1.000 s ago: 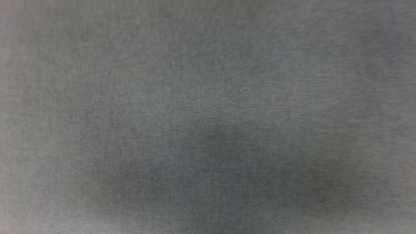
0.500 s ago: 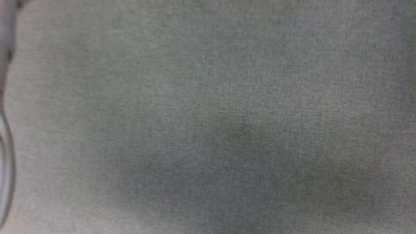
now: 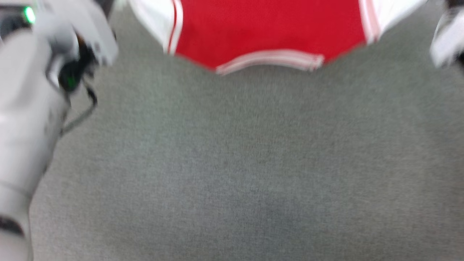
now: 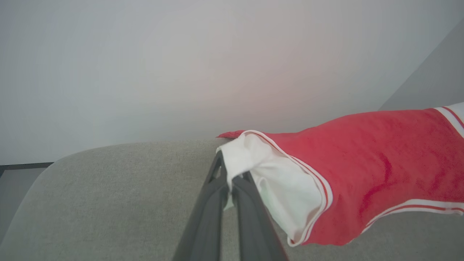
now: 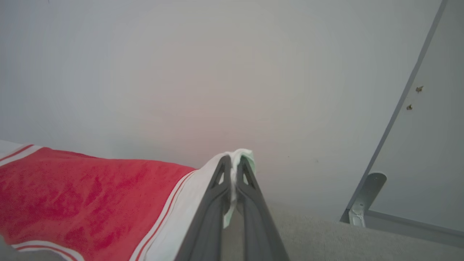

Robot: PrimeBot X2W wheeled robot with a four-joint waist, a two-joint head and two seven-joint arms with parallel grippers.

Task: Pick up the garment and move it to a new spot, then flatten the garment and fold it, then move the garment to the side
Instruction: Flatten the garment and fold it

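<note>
The garment [image 3: 268, 32], a bright red soft jersey top with white sleeve ends and thin white-and-red stripe trim, hangs spread between the two arms above a grey woven fabric-covered surface [image 3: 239, 163]. In the head view, which is blurred, it occupies the top edge, with its striped lower border arching upward in a shallow curve. The pale grey left forearm [image 3: 25, 127], carrying a small green light [image 3: 29, 14], stands at the left edge, and a pale part of the right arm [image 3: 447, 40] at the upper right. In the left wrist view the left end effector [image 4: 230, 177] has its two long dark fingers pressed together on a white sleeve end, and the garment [image 4: 380, 163] runs off to the right of that view over the rounded edge of the surface [image 4: 108, 195]. Whether the lowest fold touches the surface cannot be told. In the right wrist view the right end effector [image 5: 233, 163] is likewise clamped on the other white sleeve end, the garment [image 5: 79, 195] extending to that view's left. Behind both stands a plain pale wall [image 5: 217, 72]; at the right of the right wrist view a grey-framed pale panel [image 5: 427, 152] rests beside a small metal bracket [image 5: 364, 199].
</note>
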